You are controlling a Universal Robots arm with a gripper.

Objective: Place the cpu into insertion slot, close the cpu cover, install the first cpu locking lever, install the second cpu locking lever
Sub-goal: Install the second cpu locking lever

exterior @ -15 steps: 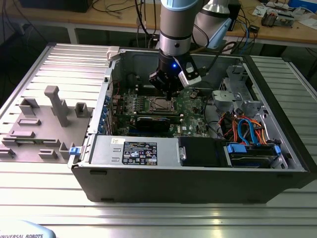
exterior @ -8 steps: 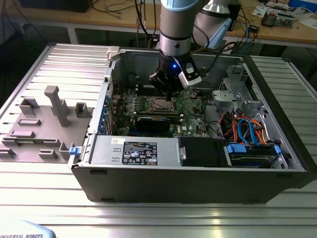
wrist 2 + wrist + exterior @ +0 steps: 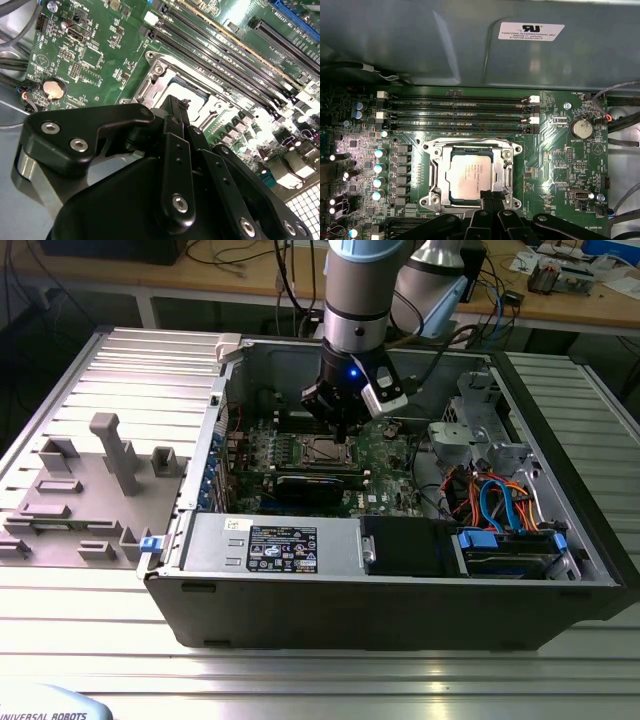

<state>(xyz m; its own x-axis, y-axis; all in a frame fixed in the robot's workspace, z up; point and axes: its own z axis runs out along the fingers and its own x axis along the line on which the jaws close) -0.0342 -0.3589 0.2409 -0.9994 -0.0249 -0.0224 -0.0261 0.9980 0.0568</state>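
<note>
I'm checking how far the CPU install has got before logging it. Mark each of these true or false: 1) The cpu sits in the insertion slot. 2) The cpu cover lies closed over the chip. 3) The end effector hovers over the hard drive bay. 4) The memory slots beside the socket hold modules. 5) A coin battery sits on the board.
1) True: the cpu lies in the insertion slot.
2) True: the cpu cover frames it flat.
3) False: the end effector is over the socket.
4) False: the memory slots look empty.
5) True: the coin battery is there.
</note>
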